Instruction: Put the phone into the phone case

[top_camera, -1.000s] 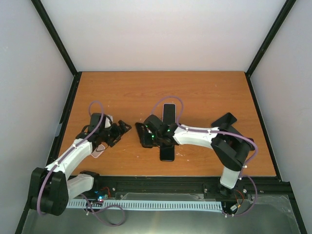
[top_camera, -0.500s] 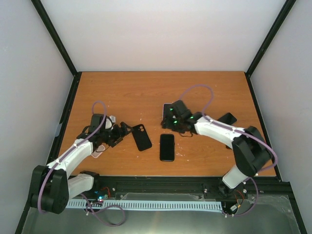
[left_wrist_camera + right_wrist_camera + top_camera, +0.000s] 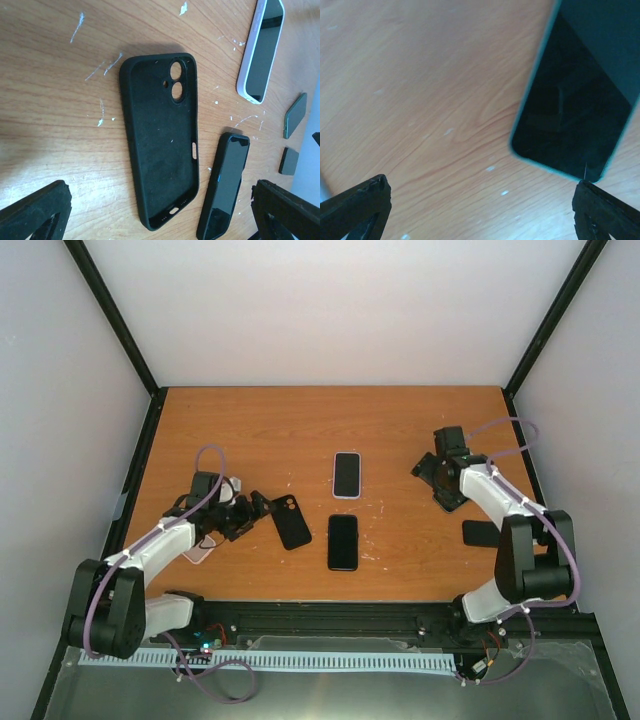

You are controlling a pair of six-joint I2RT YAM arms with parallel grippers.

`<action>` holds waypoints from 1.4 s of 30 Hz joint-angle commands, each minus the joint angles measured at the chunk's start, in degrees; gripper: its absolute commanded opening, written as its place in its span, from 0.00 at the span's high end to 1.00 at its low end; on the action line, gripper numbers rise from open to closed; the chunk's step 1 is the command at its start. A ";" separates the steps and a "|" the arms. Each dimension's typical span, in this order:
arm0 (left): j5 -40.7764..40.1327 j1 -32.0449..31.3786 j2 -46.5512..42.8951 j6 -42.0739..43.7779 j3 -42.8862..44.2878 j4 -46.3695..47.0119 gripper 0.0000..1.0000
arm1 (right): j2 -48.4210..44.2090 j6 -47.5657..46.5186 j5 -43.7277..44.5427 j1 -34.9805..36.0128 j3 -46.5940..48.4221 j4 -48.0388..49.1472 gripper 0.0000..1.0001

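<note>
The empty black phone case (image 3: 291, 521) (image 3: 160, 135) lies inside-up left of the table's middle, its camera holes at the far end. A black phone (image 3: 342, 541) (image 3: 225, 185) lies screen-up just to its right, apart from it. My left gripper (image 3: 257, 510) (image 3: 160, 220) hovers open at the case's left, far end, holding nothing. My right gripper (image 3: 438, 483) (image 3: 480, 210) is far off at the right, open and empty, above bare wood beside a dark teal-edged phone (image 3: 580, 95).
A phone in a white case (image 3: 347, 475) (image 3: 262, 50) lies beyond the black phone. Another dark phone (image 3: 481, 533) rests at the right. A pale case (image 3: 201, 551) sits under my left arm. Black frame posts stand at the table's corners.
My right arm has swung from the middle of the table to the right side and its jaws have opened. The black case now lies uncovered. The left arm has barely moved.
</note>
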 commanded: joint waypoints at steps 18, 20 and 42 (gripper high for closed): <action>0.54 0.22 0.86 3.18 2.18 -0.56 0.01 | 17.88 0.81 1.76 -12.64 8.46 -5.90 0.07; 0.67 0.17 1.38 3.39 2.27 -0.27 0.01 | 18.44 0.75 2.14 -12.85 8.58 -6.07 0.07; 1.37 0.17 12.21 4.89 5.79 5.10 0.04 | 23.87 0.33 3.03 -13.76 12.33 -7.58 0.25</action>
